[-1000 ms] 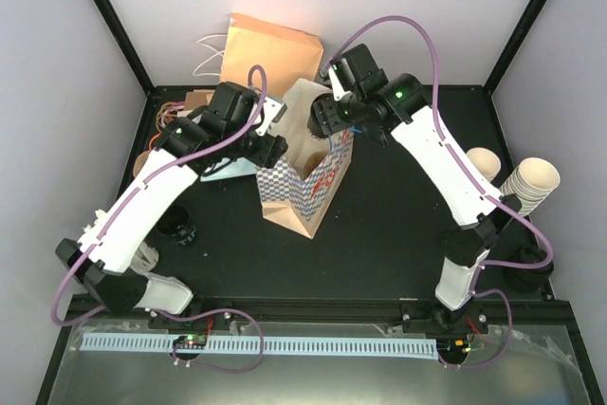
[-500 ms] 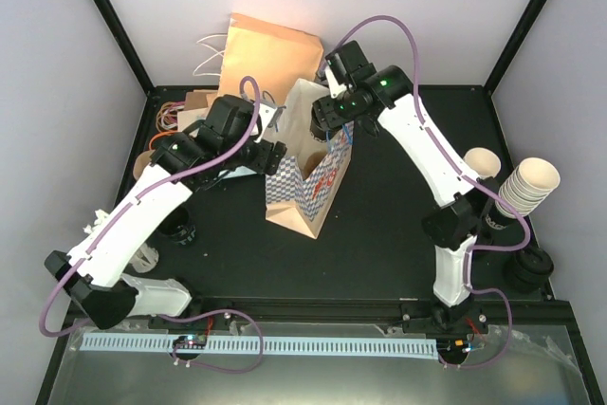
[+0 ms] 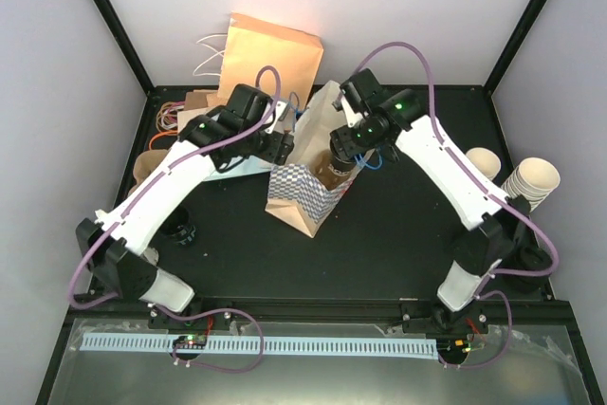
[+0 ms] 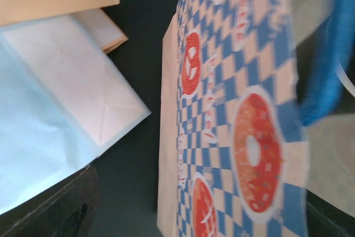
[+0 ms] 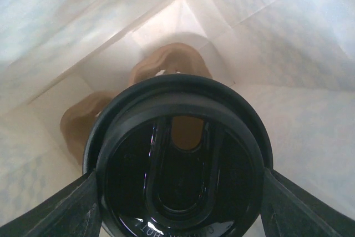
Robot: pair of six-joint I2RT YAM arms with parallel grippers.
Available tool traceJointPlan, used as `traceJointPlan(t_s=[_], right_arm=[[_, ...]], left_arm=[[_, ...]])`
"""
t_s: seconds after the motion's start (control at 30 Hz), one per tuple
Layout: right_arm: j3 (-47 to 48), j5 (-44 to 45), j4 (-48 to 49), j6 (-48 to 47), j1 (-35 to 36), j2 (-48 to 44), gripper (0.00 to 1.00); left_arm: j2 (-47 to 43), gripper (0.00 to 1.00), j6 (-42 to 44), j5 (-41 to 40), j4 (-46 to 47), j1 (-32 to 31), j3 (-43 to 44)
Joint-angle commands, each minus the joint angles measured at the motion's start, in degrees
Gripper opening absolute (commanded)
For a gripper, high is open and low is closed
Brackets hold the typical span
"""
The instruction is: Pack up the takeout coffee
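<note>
The open paper bag (image 3: 294,198) stands mid-table (image 3: 398,234). In its mouth sits the lidded coffee cup (image 5: 180,176), between the right gripper's (image 3: 334,166) fingers. The left gripper (image 3: 282,146) is just left of the bag. Flat paper bags (image 3: 270,54) lie behind it, cup stacks (image 3: 531,182) far right.

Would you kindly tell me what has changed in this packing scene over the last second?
The right gripper, holding the lidded coffee cup, moved from the far rim of the checked paper bag down into its mouth. The left gripper shifted slightly beside the bag's left rim. The checked bag shifted slightly and its mouth widened; the cup stacks and the brown bag stayed put.
</note>
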Motion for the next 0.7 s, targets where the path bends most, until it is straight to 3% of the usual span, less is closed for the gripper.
traceJointPlan(t_s=[0.0,0.37,0.67], right_arm=[[-3.2,-0.5,1.6,1.8,1.2,-6.4,0.63],[-17.0,-1.3,3.1,6.9,7.0,-20.3,0.63],[-17.4,0.2,0.6,9.7,11.7,-24.8,0.63]], left_arm=[[4.4,0.78,1.7,4.9,1.1,0.2,7.3],[10.2,0.35,11.6,13.3,-0.9,0.1,15.2],[10.6,0.27,17.0,15.3,-1.5,-0.5,15.3]])
